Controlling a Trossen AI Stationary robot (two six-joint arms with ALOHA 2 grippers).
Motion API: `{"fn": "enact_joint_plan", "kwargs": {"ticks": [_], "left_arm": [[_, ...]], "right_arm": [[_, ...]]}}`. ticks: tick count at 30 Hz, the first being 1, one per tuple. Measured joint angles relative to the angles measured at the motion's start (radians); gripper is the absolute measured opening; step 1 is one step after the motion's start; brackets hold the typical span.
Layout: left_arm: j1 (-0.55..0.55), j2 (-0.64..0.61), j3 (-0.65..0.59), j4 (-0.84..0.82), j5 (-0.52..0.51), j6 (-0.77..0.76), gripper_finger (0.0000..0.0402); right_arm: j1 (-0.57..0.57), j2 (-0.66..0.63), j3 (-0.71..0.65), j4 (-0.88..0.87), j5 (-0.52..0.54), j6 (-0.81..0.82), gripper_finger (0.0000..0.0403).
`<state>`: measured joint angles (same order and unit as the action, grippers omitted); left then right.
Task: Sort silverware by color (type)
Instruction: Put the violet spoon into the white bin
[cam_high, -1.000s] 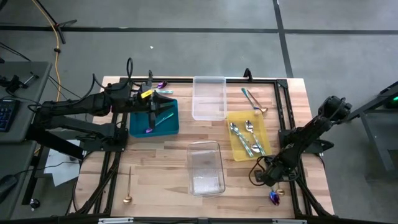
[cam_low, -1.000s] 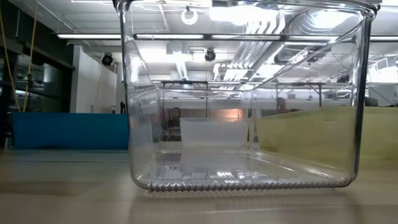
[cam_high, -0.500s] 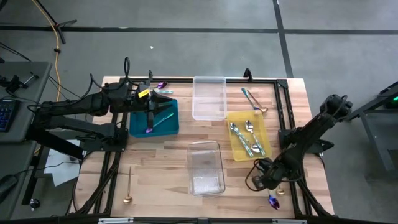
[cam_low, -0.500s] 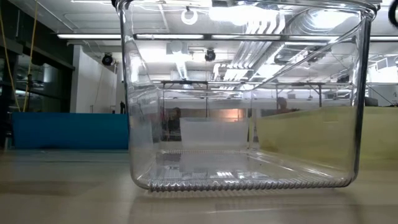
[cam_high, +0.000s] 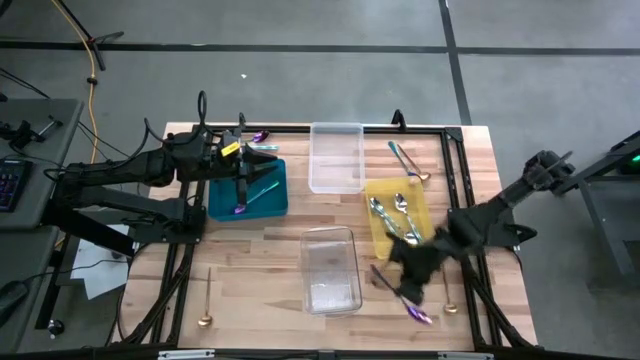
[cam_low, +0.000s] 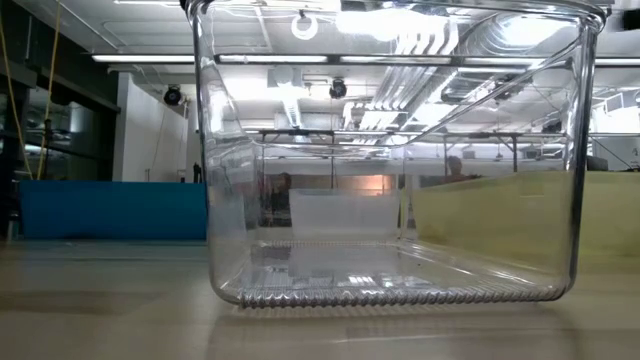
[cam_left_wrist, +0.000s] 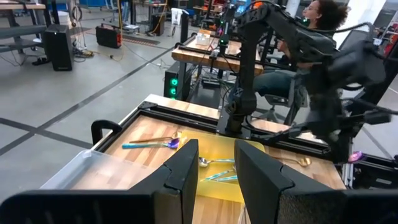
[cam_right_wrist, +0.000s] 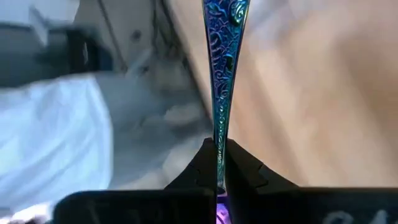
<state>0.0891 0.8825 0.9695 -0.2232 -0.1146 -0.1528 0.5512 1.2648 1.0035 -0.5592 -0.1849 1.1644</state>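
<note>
Lower right of the high view, the right gripper (cam_high: 404, 283) clenches an iridescent purple-blue metal spoon (cam_right_wrist: 221, 68); the left gripper (cam_high: 262, 152), part-open and empty, hovers over the teal plastic tray (cam_high: 274, 200).

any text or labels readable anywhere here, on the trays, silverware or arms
None can be read.
Yellow tag on the left gripper: too small to read.
Iridescent spoon held in the right gripper: embossed pattern only, no letters.
Teal tray, yellow tray, clear trays: no markings visible.
</note>
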Motion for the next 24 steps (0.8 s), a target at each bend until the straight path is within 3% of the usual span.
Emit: {"fn": "enact_joint_plan", "kwargs": {"ticks": [6,10,17,24], "left_arm": [[0.0,0.0,0.0,0.014,0.0,0.0,0.0096],[0.0,0.0,0.0,0.023,0.0,-0.002,0.0096],[0.0,0.034,0.0,0.116,-0.004,-0.037,0.0096],[0.027,0.137,0.0,0.212,0.026,-0.073,0.0096]], "right_arm": [[-0.282,0.0,0.061,-0.051,0.165,-0.397,0.0003],[-0.46,0.0,0.066,0.05,0.207,-0.604,0.0003],[-0.667,0.0,0.067,0.303,0.158,-0.806,0.0003],[-0.732,0.0,0.067,0.495,0.035,-0.964,0.0003]]}}
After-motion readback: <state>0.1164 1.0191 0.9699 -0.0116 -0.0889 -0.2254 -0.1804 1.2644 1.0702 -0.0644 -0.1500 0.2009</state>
